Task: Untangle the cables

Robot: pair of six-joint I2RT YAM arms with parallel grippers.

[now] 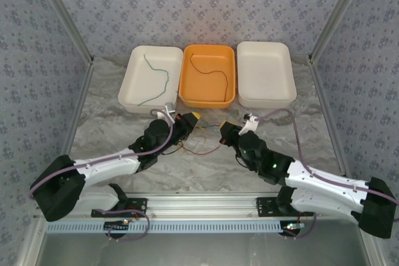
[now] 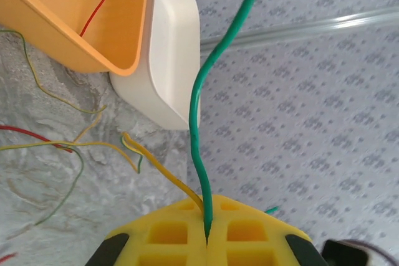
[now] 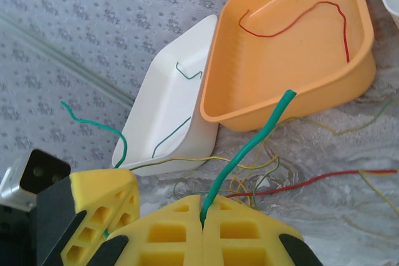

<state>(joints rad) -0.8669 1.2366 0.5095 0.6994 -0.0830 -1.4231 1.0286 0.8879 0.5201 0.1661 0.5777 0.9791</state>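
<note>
Presently, left gripper [image 1: 191, 118] [image 2: 207, 232]: yellow padded jaws are pressed together, pinching a green cable [image 2: 196, 110] that rises from the seam between the pads.
Right gripper [image 1: 228, 125] [image 3: 202, 219]: its jaws are likewise closed, nipping a green strand [image 3: 249, 147] that leans up and to the right, toward the orange tray [image 1: 185, 88] [image 3: 280, 60].
Same wire or two: cannot tell whether both grippers hold one cable.
Gripper positions: both are held well above the marbled table [image 1: 199, 169], near each other with tips facing, just in front of the orange tray.
Loose tangle [image 1: 201, 146] [image 2: 62, 146] [image 3: 249, 179]: thin red, yellow-tan and green cables lie looped over one another on the table between the two grippers.
Orange tray contents: a single red cable [image 1: 209, 71] [image 3: 293, 20] lies curled inside. This tray is the middle one of three.
Left white tray [image 1: 133, 88] [image 3: 168, 101]: it sits right up against the orange tray, with a thin green wire [image 1: 166, 79] [image 3: 171, 138] lying inside.
Right white tray [image 1: 265, 73]: it stands just beside the orange tray on the other side.
</note>
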